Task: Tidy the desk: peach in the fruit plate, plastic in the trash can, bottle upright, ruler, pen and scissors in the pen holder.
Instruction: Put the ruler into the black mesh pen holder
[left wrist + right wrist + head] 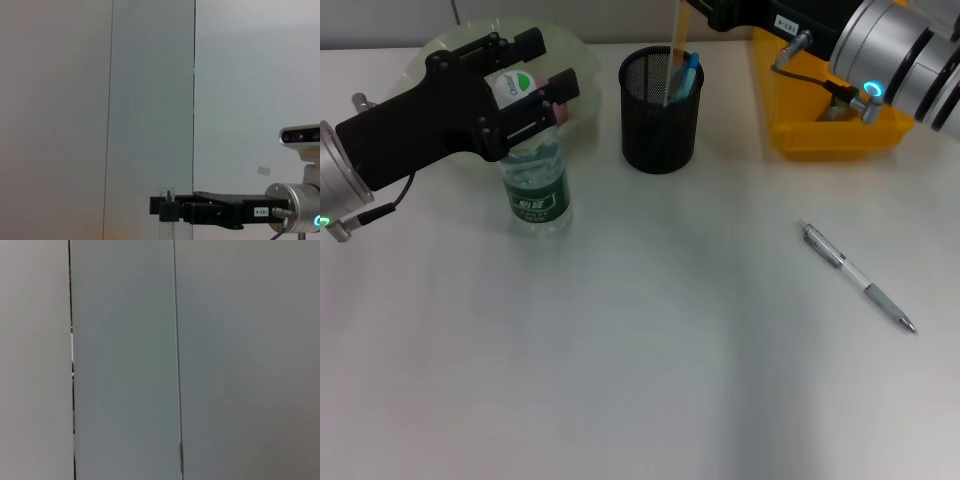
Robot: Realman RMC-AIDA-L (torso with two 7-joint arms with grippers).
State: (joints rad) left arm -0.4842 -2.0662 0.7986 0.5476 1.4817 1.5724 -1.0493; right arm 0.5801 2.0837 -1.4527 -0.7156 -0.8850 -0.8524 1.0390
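Here, from the robot's left across to its right:

Left gripper (542, 88): over the far-left part of the desk, level with the top of the bottle; its black fingers (532, 44) stand parted on either side of the cap end, and whether they press on it cannot be told.

Bottle (535, 185): upright on the table, clear plastic with a green label, its base just in front of the fruit plate.

Fruit plate (575, 52): pale green, at the far-left edge of the desk, mostly hidden behind the left gripper — what lies in it cannot be made out.

Pen holder (661, 120): black mesh cup, upright, just right of the bottle; a blue item (687, 72) leans inside against the rim.

Ruler (675, 45): thin, yellowish and see-through, standing nearly vertical with its lower end inside the pen holder and its upper end at the right gripper.

Right gripper (167, 207): above the pen holder at the far edge of the head view; in the left wrist view its dark fingers are part open around the ruler's top.

Trash can: yellow bin, at the far right, partly covered by the right arm.

Pen (858, 277): silver, lying flat and diagonal on the bare table — well apart from the pen holder, toward the near right.
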